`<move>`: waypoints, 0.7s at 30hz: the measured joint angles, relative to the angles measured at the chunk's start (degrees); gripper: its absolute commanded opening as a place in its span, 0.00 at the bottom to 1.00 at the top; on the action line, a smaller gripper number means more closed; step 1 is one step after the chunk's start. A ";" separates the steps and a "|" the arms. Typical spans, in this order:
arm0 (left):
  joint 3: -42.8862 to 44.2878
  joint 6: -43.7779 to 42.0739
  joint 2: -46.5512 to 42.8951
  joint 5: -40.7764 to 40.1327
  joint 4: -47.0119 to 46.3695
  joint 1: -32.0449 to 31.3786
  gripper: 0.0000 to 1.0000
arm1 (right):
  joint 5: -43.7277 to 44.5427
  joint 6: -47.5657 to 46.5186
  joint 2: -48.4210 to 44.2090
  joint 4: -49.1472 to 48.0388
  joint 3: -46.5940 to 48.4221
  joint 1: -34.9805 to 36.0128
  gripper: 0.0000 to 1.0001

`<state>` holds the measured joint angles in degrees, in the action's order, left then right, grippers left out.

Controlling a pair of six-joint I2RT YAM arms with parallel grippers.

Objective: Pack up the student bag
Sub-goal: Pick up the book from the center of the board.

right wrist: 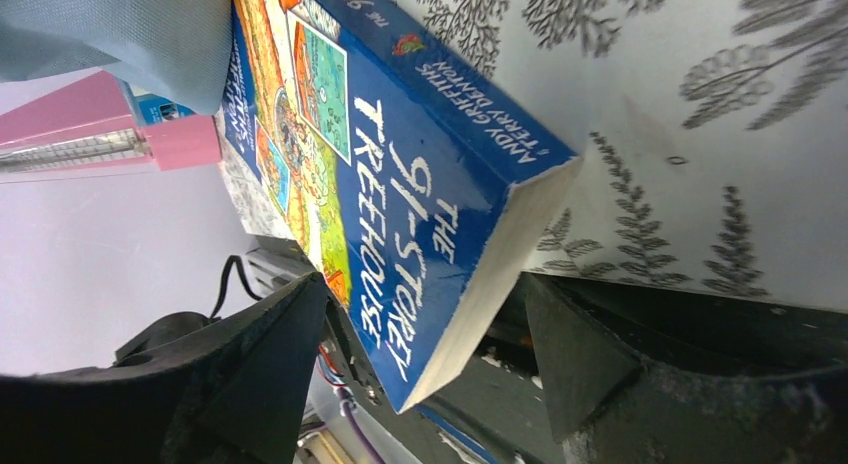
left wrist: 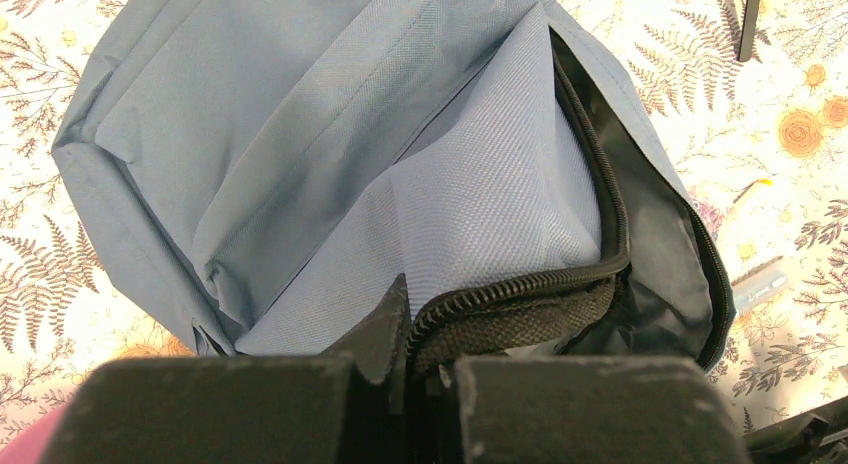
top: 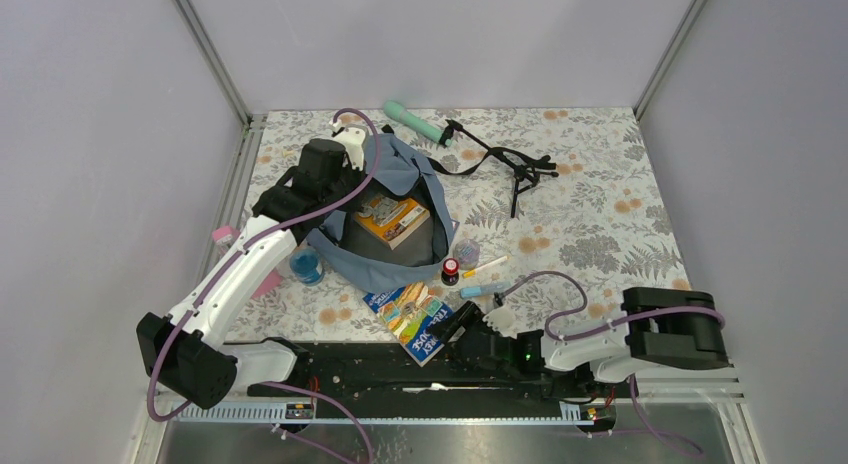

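Observation:
The student bag (top: pixel 400 174), slate-blue, lies open at the table's middle left with an orange book (top: pixel 392 220) inside. My left gripper (top: pixel 358 152) is at its far-left rim. In the left wrist view the gripper (left wrist: pixel 425 369) is shut on the bag's (left wrist: pixel 300 154) black zipper edge (left wrist: pixel 520 289). A blue paperback (top: pixel 415 320) lies in front of the bag. My right gripper (top: pixel 456 326) is open at its near right corner. In the right wrist view the paperback's (right wrist: pixel 400 174) corner sits between the spread jaws of the gripper (right wrist: pixel 422 284), untouched.
A teal cylinder (top: pixel 415 121) and a black tripod (top: pixel 512 166) lie at the back. A small bottle (top: pixel 451 274), a jar (top: pixel 466 252) and pens (top: pixel 485 266) lie right of the bag. A blue round item (top: pixel 307 267) and pink items (top: pixel 225 234) lie to its left.

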<state>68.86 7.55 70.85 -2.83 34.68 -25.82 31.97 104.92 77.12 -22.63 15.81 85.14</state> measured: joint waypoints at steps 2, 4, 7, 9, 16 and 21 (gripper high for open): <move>-0.02 0.00 0.00 -0.02 -0.02 0.00 0.00 | 0.07 0.85 2.67 -3.72 0.26 0.00 0.78; -0.02 0.00 0.00 -0.02 -0.04 0.00 0.00 | 0.09 1.70 4.94 -7.04 0.44 -0.02 0.78; -0.02 0.00 0.00 -0.02 -0.07 0.00 0.00 | -0.11 2.67 7.65 -10.93 0.81 -0.02 0.78; -0.02 0.00 0.00 -0.04 -0.07 0.00 0.00 | -0.13 2.97 8.68 -12.09 1.09 -0.02 0.78; -0.04 0.00 0.00 -0.07 -0.07 0.00 0.00 | -0.11 3.02 10.69 -13.92 1.25 0.09 0.52; -0.09 -0.02 0.00 -0.09 -0.09 0.00 0.00 | 0.33 0.17 9.11 -11.85 1.27 0.26 0.48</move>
<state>68.77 7.53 70.85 -2.92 34.59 -25.82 32.29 105.10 86.24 -34.48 17.08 85.41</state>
